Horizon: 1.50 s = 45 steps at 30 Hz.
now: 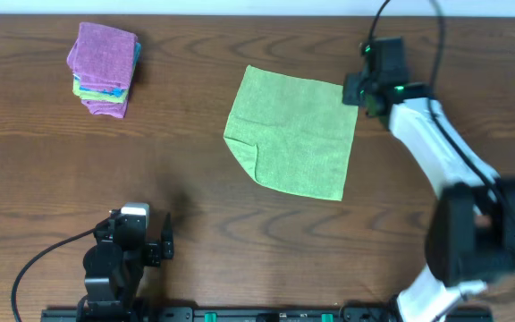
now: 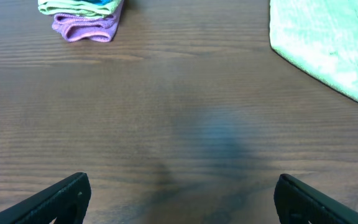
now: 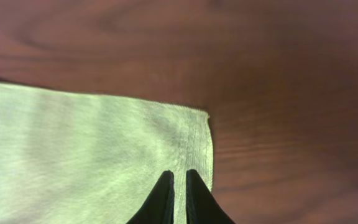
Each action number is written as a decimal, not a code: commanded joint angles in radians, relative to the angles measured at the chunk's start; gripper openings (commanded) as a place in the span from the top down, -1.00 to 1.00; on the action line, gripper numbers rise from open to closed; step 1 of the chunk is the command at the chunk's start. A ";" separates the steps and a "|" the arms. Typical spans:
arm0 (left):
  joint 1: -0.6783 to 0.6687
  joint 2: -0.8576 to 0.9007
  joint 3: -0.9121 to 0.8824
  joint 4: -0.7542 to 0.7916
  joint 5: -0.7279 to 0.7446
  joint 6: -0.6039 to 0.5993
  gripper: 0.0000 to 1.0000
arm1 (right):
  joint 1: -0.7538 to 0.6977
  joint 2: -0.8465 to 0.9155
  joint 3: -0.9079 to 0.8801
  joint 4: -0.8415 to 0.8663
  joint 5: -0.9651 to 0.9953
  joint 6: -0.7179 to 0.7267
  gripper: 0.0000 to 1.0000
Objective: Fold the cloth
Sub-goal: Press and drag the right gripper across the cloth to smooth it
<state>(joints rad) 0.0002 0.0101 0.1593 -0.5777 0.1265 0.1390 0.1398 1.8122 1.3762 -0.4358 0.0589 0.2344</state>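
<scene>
A light green cloth lies spread flat on the wooden table, its near left corner turned over a little. My right gripper is at the cloth's far right corner. In the right wrist view its fingers are nearly closed and empty, above the cloth just inside that corner, with the cloth lying flat below the tips. My left gripper is at the front left of the table, well away from the cloth. In the left wrist view its jaws are wide open and empty, and the cloth's edge shows at the top right.
A stack of folded cloths, purple on top with green and blue layers, sits at the far left; it also shows in the left wrist view. Bare wooden table lies between the left gripper and the cloth.
</scene>
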 commanded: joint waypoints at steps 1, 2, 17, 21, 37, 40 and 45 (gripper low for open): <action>0.006 -0.006 -0.007 0.000 -0.003 0.011 -0.91 | 0.021 -0.111 0.018 -0.080 -0.148 -0.005 0.97; 0.006 -0.006 -0.007 0.000 -0.003 0.011 -0.91 | 0.037 -0.139 0.018 -0.124 -0.214 -0.008 0.97; 0.006 -0.006 -0.007 0.000 -0.003 0.011 -0.91 | 0.329 0.136 0.016 -0.247 -0.547 -0.090 0.52; 0.006 -0.006 -0.007 0.000 -0.003 0.011 -0.91 | 0.346 0.217 0.016 -0.196 -0.564 -0.056 0.52; 0.006 -0.006 -0.007 0.000 -0.003 0.011 -0.91 | 0.346 0.268 0.016 -0.120 -0.478 -0.048 0.43; 0.006 -0.006 -0.007 0.000 -0.003 0.011 -0.91 | 0.346 0.283 0.016 -0.115 -0.478 -0.048 0.42; 0.006 -0.006 -0.007 0.000 -0.003 0.011 -0.91 | 0.346 0.317 0.016 -0.105 -0.483 -0.021 0.42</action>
<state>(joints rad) 0.0002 0.0101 0.1593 -0.5777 0.1265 0.1390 0.4805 2.1052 1.3956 -0.5472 -0.4252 0.1871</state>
